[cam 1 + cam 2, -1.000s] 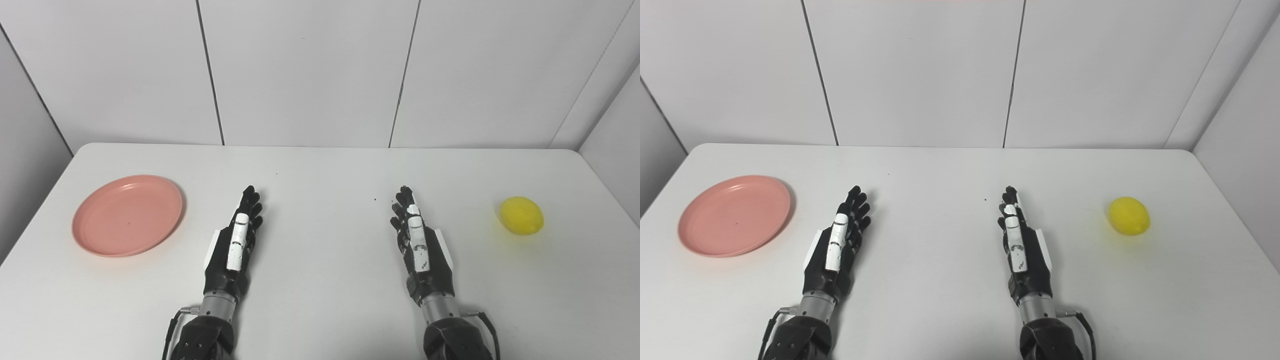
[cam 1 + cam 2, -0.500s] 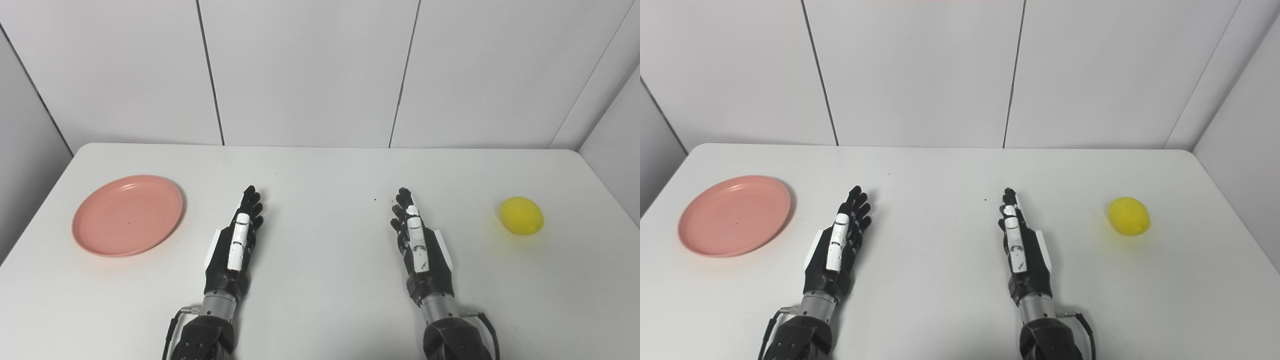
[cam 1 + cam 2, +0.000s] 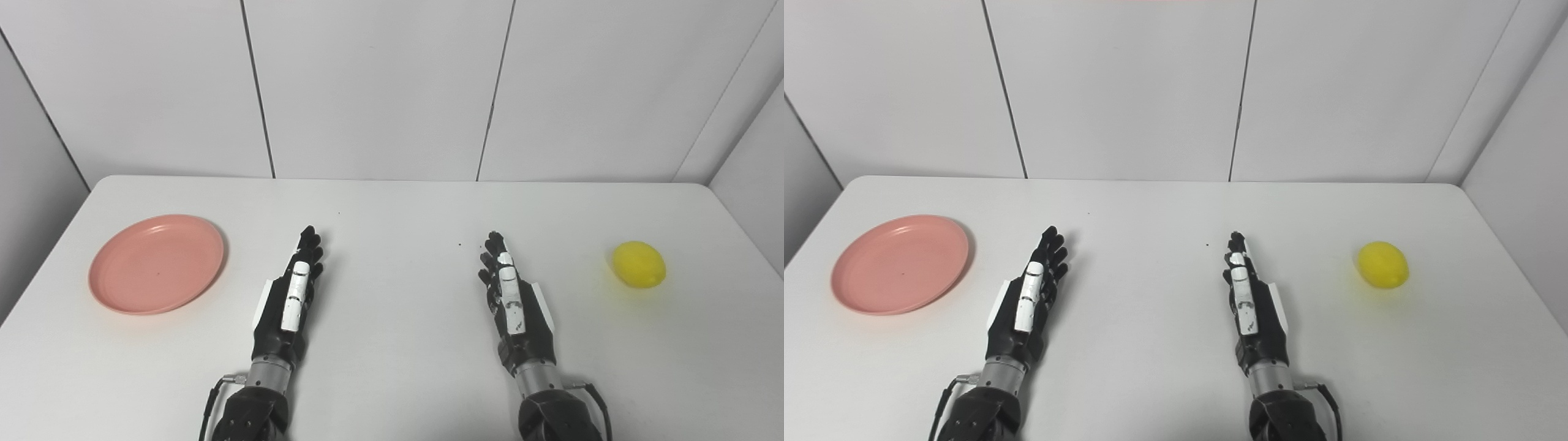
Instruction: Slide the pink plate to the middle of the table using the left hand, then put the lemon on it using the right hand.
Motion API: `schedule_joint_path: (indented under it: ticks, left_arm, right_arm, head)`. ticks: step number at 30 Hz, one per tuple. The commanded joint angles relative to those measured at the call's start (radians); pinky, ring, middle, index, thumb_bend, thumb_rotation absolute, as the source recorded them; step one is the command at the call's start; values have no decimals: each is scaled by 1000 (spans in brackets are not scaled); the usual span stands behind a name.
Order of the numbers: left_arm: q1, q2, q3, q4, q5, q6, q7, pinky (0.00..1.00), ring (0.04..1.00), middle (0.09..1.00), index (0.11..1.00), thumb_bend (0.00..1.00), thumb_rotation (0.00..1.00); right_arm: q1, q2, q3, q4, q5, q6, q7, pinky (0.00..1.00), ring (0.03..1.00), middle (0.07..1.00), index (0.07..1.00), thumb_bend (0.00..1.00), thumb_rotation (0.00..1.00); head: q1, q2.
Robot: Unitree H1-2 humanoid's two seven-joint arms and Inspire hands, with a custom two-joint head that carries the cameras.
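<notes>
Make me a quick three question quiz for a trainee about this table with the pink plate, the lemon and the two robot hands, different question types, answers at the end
1. True or false: the lemon already lies on the pink plate.
2. Multiple choice: where is the pink plate? A) middle of the table B) on the table's left side, left of the left hand C) beside the lemon.
3. Fill in: the right hand is ____ and holds nothing.

Key
1. False: the lemon sits on the table's right side, far from the plate.
2. B.
3. Open: its fingers are stretched out flat, like those of the left hand.
</notes>
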Motion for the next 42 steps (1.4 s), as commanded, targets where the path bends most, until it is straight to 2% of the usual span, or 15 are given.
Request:
schedule_joint_path:
  ticks: [1, 6, 7, 8, 9, 14, 18, 29, 33, 36, 40, 42]
  left_arm:
    - [3, -15, -11, 22, 17, -49, 8, 1000, 1000, 1000, 1000, 606, 1000]
    - [11, -28, -26, 39, 77, -74, 47, 1000, 1000, 1000, 1000, 620, 1000]
    - [12, -33, -30, 45, 79, -80, 48, 1000, 1000, 1000, 1000, 619, 1000]
    - [12, -35, -33, 50, 80, -85, 48, 1000, 1000, 1000, 1000, 613, 1000]
    - [13, -38, -36, 52, 79, -88, 46, 1000, 1000, 1000, 1000, 608, 1000]
    - [11, -60, -50, 70, 109, -106, 71, 1000, 1000, 1000, 1000, 574, 1000]
    - [7, -71, -57, 92, 104, -135, 61, 1000, 1000, 1000, 1000, 573, 1000]
    - [1, -64, -77, 111, 105, -155, 53, 1000, 1000, 1000, 1000, 581, 1000]
    - [-2, -63, -73, 123, 95, -198, 54, 1000, 1000, 1000, 1000, 576, 1000]
    - [-2, -71, -60, 123, 109, -234, 84, 972, 976, 994, 992, 594, 1000]
    - [-13, -74, -37, 118, 171, -272, 149, 924, 920, 944, 931, 613, 1000]
    - [-24, -71, -22, 102, 164, -262, 155, 917, 896, 914, 903, 686, 1000]
  right_arm:
    - [-15, -8, -4, -35, 11, -20, 19, 1000, 1000, 1000, 980, 695, 1000]
    - [-2, -37, -2, -45, 27, -29, 43, 1000, 1000, 1000, 996, 681, 1000]
    - [1, -45, -4, -47, 35, -30, 53, 1000, 1000, 1000, 999, 681, 1000]
    - [2, -51, -5, -49, 41, -30, 61, 1000, 1000, 1000, 1000, 682, 1000]
    - [4, -58, -7, -48, 49, -33, 69, 1000, 1000, 1000, 1000, 680, 1000]
    - [11, -80, -17, -41, 71, -52, 94, 1000, 1000, 1000, 1000, 679, 1000]
    - [14, -91, -25, -28, 76, -70, 105, 1000, 1000, 1000, 1000, 664, 1000]
    - [13, -102, -33, -5, 90, -95, 136, 1000, 1000, 1000, 1000, 663, 1000]
    - [12, -95, -37, -2, 88, -94, 131, 1000, 1000, 1000, 1000, 677, 1000]
    - [10, -87, -38, -4, 83, -88, 123, 1000, 1000, 1000, 1000, 708, 1000]
    - [12, -81, -33, -5, 73, -88, 120, 1000, 1000, 1000, 1000, 713, 1000]
    - [14, -82, -32, 3, 78, -105, 129, 1000, 1000, 1000, 1000, 707, 1000]
  head:
    - [37, -11]
    - [108, -26]
    - [154, -35]
    - [154, -35]
    - [186, -48]
    - [253, -79]
    - [295, -96]
    - [302, -104]
    - [308, -109]
    - [310, -116]
    - [312, -129]
    - [316, -140]
